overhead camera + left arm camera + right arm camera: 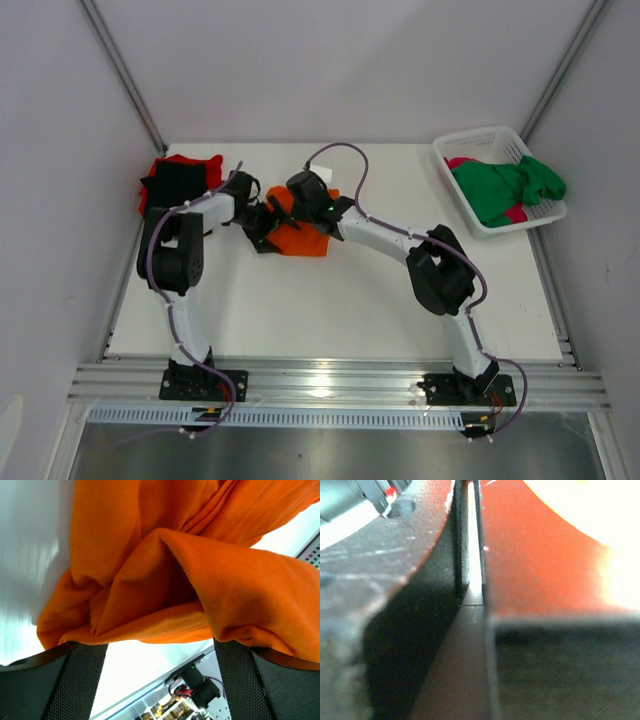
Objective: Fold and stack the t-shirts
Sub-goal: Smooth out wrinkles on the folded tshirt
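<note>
We see the white basket (480, 135) holding a green t-shirt (505, 185) and a pink t-shirt (516, 213), while the orange t-shirt (305, 240) lies bunched with no clear long axis, left fingers (75, 680) spread wide at its folds and right fingers (463, 555) clenched.

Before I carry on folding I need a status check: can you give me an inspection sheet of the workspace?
Surface: white table, no stains seen.
Job's things: orange t-shirt bunched at centre; black t-shirt lying on red t-shirt, far left; green t-shirt and pink t-shirt piled in the white basket, far right.
Clutter: nothing seen.
Grippers: left gripper open, orange cloth at its fingertips; right gripper shut over the orange shirt, pinch of cloth not visible.
Cables: purple cable along each arm, one loop arching above the right wrist.
Surroundings: white walls, metal rail at the near edge.
</note>
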Controlling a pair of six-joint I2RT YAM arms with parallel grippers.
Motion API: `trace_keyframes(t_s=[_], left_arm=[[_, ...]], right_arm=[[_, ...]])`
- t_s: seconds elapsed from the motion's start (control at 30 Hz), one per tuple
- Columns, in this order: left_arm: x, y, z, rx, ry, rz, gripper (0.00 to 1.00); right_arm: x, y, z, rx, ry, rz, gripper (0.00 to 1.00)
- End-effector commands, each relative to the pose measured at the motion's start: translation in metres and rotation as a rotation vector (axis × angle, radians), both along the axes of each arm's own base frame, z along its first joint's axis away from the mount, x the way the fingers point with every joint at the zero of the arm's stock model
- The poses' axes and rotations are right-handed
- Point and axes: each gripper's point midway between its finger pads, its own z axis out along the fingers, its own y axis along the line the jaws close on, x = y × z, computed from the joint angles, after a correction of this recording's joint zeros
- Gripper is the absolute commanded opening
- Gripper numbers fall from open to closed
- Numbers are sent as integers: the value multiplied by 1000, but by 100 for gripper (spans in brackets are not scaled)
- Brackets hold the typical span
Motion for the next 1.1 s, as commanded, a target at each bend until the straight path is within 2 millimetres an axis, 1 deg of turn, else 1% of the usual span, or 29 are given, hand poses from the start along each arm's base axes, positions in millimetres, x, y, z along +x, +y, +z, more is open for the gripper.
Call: trace_keyframes(t_s=[0.0,0.1,0.13,0.2,0.23,0.27,0.3,0.33,0.37,0.43,0.5,0.53,0.6,0.63,0.73,0.77,0.83,0.87,0.93,0.97,1.0,1.03,1.07], left_arm=[[-36,10,-20,111,95,-4,87],[-47,9,-18,107,103,-7,87],[-56,10,-21,107,122,-3,87],[-60,7,-12,90,106,-7,86],[-70,6,-15,90,125,-11,86],[-71,4,-7,78,103,-14,86],[-74,2,-3,72,101,-15,86],[-86,0,-6,69,117,-21,86],[-89,-3,-2,57,107,-27,86],[-97,-7,10,48,77,-38,86],[-109,-13,13,42,82,-58,86],[-110,-16,23,34,52,-63,86],[-119,-23,29,32,43,-91,86],[-121,-26,36,29,25,-101,86],[-130,-34,45,25,8,-129,86],[-135,-38,51,16,-4,-143,86],[-138,-42,61,3,-20,-153,86],[-142,-45,70,-3,-43,-168,86],[-147,-44,79,-1,-62,-172,86],[-148,-42,82,11,-78,-167,86],[-149,-40,92,11,-110,-161,86],[-151,-36,96,23,-118,-155,86],[-150,-34,99,40,-137,-146,87]], right_arm=[[-3,6,57,104,-80,9,0],[-7,6,57,107,-74,16,0],[-8,5,55,108,-70,17,0],[-13,5,60,115,-74,24,0],[-16,4,55,107,-65,28,0],[-18,4,60,114,-71,33,0],[-19,3,60,116,-70,33,0],[-21,2,59,112,-70,36,0],[-23,0,54,103,-64,36,0],[-25,-3,53,98,-63,35,0],[-26,-5,47,81,-60,39,0],[-26,-6,46,78,-61,37,0],[-26,-8,41,66,-56,34,0],[-27,-9,39,61,-55,38,0],[-27,-10,32,47,-52,43,0],[-27,-10,29,42,-51,44,0],[-25,-8,28,45,-59,49,0],[-22,-8,24,36,-61,54,0],[-17,-8,22,35,-65,54,0],[-15,-5,26,43,-75,61,0],[-12,-4,24,40,-74,63,0],[-9,-3,25,39,-78,67,0],[-6,2,32,48,-92,77,0]])
